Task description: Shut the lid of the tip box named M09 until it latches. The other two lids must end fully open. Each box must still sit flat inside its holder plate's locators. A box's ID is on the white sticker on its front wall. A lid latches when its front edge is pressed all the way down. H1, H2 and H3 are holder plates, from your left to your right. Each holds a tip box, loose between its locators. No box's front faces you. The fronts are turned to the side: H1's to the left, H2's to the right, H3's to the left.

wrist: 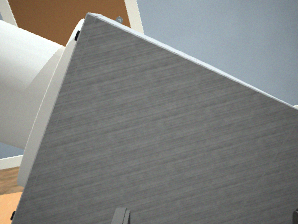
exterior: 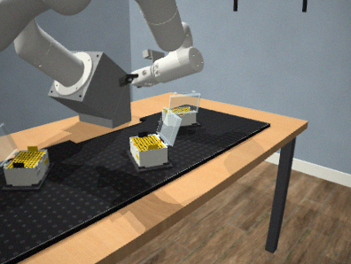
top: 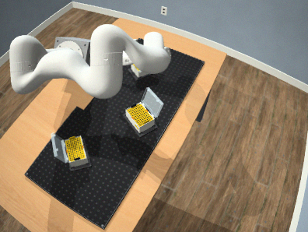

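Looking down from the top view, you see three white tip boxes with yellow tip racks spread along a black perforated mat (top: 117,187) on a light wooden table (top: 23,156). One tip box (top: 75,153) sits at the lower left of the frame, its clear lid (top: 58,147) standing up on its left side. A second tip box (top: 141,117) sits near the centre, its clear lid (top: 152,102) raised at its upper right. The third tip box (top: 136,70) lies at the upper middle, mostly hidden under the white jointed arm (top: 105,58); in the exterior view this far box (exterior: 179,114) shows its clear lid (exterior: 185,103) upright too. All three lids stand open. You cannot read any ID sticker at this size, so which box is M09 cannot be told.

In the exterior view the dark gripper (exterior: 127,80) hangs in the upper middle of the frame, well above the mat and just beside the grey angled mounting block (exterior: 104,89). Its fingers are spread fully wide and hold nothing. The wrist view is filled by that block's brushed grey face (wrist: 165,145).
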Robot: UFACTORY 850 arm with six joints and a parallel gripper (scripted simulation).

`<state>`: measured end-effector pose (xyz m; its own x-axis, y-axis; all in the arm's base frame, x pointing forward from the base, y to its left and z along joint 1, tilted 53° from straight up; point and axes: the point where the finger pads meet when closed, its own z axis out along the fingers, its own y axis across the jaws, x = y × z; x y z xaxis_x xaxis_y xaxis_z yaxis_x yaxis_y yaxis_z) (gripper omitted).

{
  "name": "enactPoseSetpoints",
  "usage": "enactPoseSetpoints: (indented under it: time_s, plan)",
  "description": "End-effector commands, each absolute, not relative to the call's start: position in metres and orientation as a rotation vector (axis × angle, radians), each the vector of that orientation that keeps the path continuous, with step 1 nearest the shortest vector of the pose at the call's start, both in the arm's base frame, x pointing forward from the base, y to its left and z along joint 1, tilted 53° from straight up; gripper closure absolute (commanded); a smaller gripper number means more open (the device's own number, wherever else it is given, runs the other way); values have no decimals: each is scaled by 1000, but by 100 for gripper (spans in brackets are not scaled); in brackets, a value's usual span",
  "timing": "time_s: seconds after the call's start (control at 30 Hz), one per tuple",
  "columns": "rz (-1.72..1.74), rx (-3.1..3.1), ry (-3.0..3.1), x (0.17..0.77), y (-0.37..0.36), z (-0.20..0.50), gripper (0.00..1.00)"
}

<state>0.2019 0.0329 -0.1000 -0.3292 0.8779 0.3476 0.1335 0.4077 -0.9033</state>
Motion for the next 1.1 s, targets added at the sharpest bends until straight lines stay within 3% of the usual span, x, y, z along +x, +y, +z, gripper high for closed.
enactPoseSetpoints:
  time_s: [0.0,0.53,1.07]
  plan:
    - [1010,-885,-1741,202,33,-100,0]
    - [1010,-885,-1741,202,33,-100,0]
    - [1461,-1174,-1742,201,37,-112,0]
